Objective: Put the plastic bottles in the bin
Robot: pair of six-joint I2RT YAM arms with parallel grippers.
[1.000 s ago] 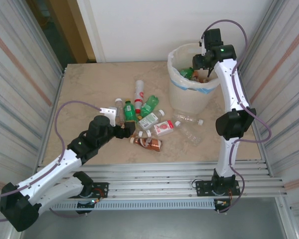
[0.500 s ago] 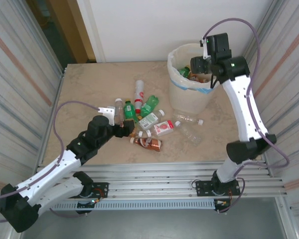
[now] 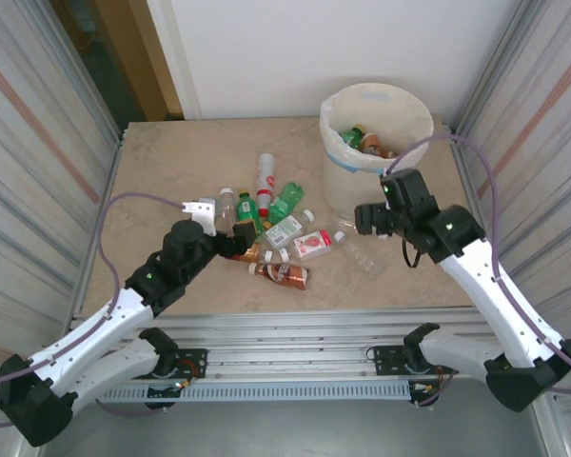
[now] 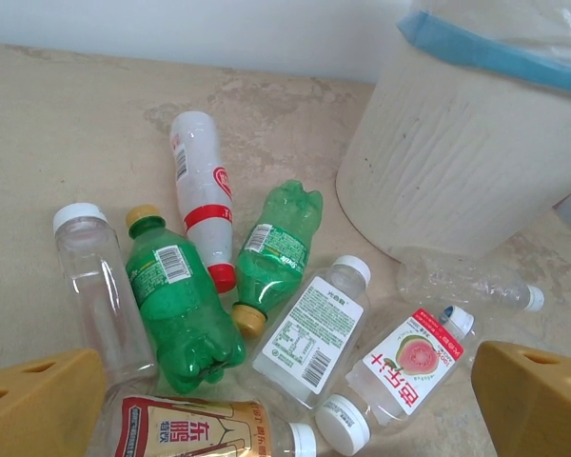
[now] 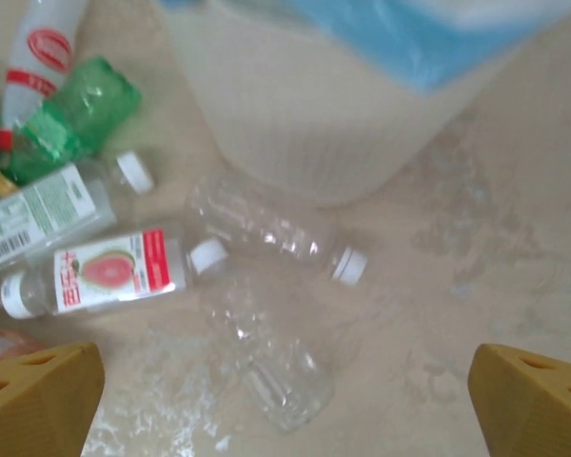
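Note:
Several plastic bottles lie in a heap mid-table: two green ones point(image 4: 176, 305) point(image 4: 281, 252), a white one with a red label point(image 4: 202, 190), a clear white-labelled one point(image 4: 314, 333), a guava-labelled one point(image 4: 409, 367) and a brown one point(image 3: 281, 273). My left gripper point(image 3: 240, 245) hangs open over the heap's near-left side, jaws wide and empty point(image 4: 285, 419). The cream bin point(image 3: 376, 181) holds a few bottles point(image 3: 362, 141). My right gripper point(image 3: 364, 221) is open, high above the table in front of the bin, above a crushed clear bottle point(image 5: 266, 362) and beside a clear white-capped one point(image 5: 266, 228).
Corrugated metal walls close in the table on the left and right. The bin's bag has a blue edge point(image 5: 400, 38). Bare marble table point(image 3: 171, 171) stretches left of the heap and behind it. A metal rail point(image 3: 314, 328) runs along the near edge.
My right arm has swung from over the bin's mouth to well above the table in front of the bin. The left arm has barely shifted.

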